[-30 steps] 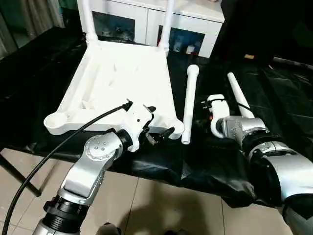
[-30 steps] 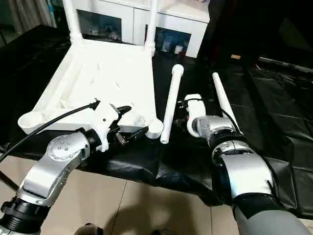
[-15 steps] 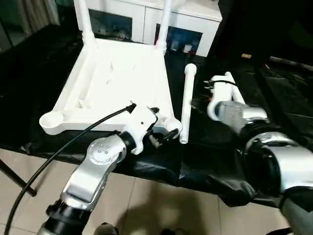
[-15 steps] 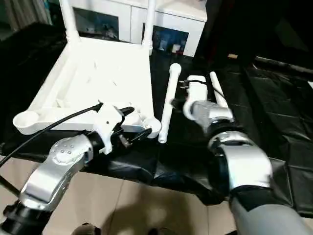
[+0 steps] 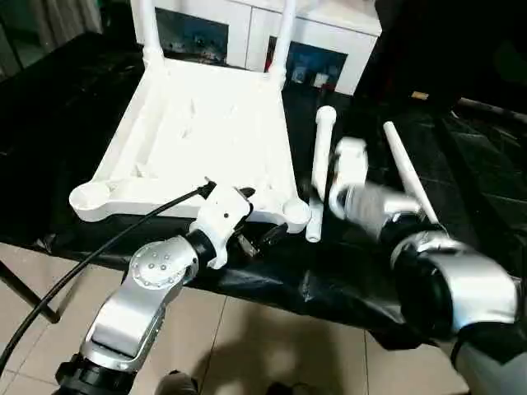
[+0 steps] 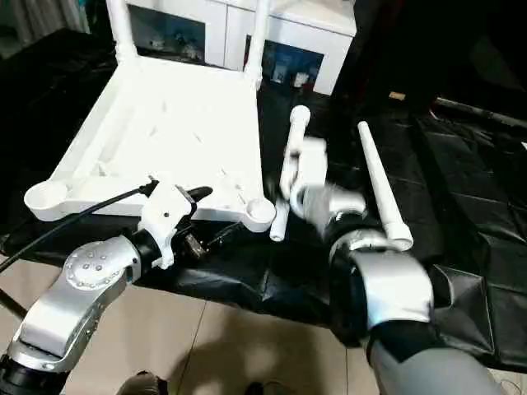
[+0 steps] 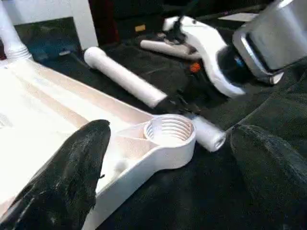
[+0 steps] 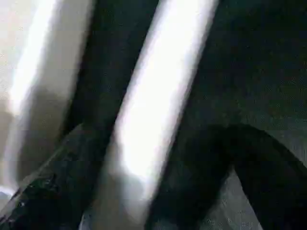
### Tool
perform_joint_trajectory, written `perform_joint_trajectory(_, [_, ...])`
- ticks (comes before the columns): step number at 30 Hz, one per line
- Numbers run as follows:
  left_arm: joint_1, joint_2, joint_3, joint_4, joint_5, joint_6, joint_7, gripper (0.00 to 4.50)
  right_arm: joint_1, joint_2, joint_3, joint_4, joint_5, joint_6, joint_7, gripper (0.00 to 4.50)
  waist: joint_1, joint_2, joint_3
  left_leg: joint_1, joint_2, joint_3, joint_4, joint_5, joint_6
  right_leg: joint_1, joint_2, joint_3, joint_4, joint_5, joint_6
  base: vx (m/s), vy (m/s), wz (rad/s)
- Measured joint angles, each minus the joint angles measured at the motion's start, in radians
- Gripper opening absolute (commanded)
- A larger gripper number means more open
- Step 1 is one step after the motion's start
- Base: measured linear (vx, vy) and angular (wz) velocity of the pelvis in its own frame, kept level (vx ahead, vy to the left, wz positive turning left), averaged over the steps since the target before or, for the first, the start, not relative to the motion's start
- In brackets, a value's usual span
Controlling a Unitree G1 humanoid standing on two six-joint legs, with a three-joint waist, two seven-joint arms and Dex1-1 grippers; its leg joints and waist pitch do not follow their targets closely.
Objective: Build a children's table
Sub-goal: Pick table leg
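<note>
Two sets of jaws are in front of you, and both stand wide with nothing in them. Your left gripper (image 7: 163,158) straddles the near right corner socket (image 7: 169,130) of the children's table (image 5: 198,132), one black finger (image 7: 72,177) over the ribbed underside and the other out over the black surface (image 5: 461,148). Your right gripper (image 8: 158,182) sits over a loose leg (image 5: 319,169) lying just right of the tabletop, its fingers either side of the tube without closing on it. The children's table lies upside down on the left half of the surface, with two legs (image 5: 282,37) already standing up from its far corners and the near left socket (image 5: 89,197) open. A second loose leg (image 5: 405,169) lies further right, well apart from the tabletop. Beyond the surface you can see a white cabinet (image 5: 247,33) with glass doors.
</note>
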Motion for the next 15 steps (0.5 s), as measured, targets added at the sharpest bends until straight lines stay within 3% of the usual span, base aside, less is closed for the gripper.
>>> perform_joint_trajectory(7, [0.0, 0.01, 0.02, -0.016, 0.0, 0.01, 0.001, 4.5, 0.0, -0.004, -0.011, -0.009, 0.003, 0.036, 0.012, 4.24, 0.0, -0.006, 0.0, 0.001, 0.0, 0.0, 0.0, 0.0, 0.0, 0.001, 0.0, 0.0, -0.001, 0.0, 0.0, 0.0, 0.0, 0.0])
perform_joint_trajectory(8, [0.0, 0.011, 0.02, -0.016, 0.0, 0.011, 0.001, 4.5, 0.0, -0.005, -0.019, -0.009, 0.006, 0.037, 0.009, 3.99, 0.0, -0.006, 0.0, 0.001, 0.0, 0.0, 0.0, 0.0, 0.0, 0.001, 0.0, 0.0, -0.001, 0.0, 0.0, 0.0, 0.0, 0.0])
perform_joint_trajectory(10, [0.0, 0.011, 0.02, -0.016, -0.002, 0.012, -0.001, 4.5, 0.001, -0.009, -0.034, -0.009, 0.016, 0.038, 0.002, 3.9, 0.001, -0.005, 0.001, 0.001, 0.0, 0.0, 0.0, 0.0, 0.0, 0.001, 0.0, 0.0, 0.0, 0.0, 0.0, 0.0, 0.0, 0.0])
perform_joint_trajectory(15, [-0.001, 0.029, 0.009, -0.016, -0.035, 0.028, -0.065, 4.5, 0.004, -0.03, -0.125, -0.009, 0.093, 0.044, 0.002, 3.48, 0.004, 0.013, 0.001, 0.003, 0.0, 0.0, 0.001, 0.0, 0.0, 0.003, 0.0, 0.0, 0.0, 0.001, -0.001, 0.0, 0.0, 0.0])
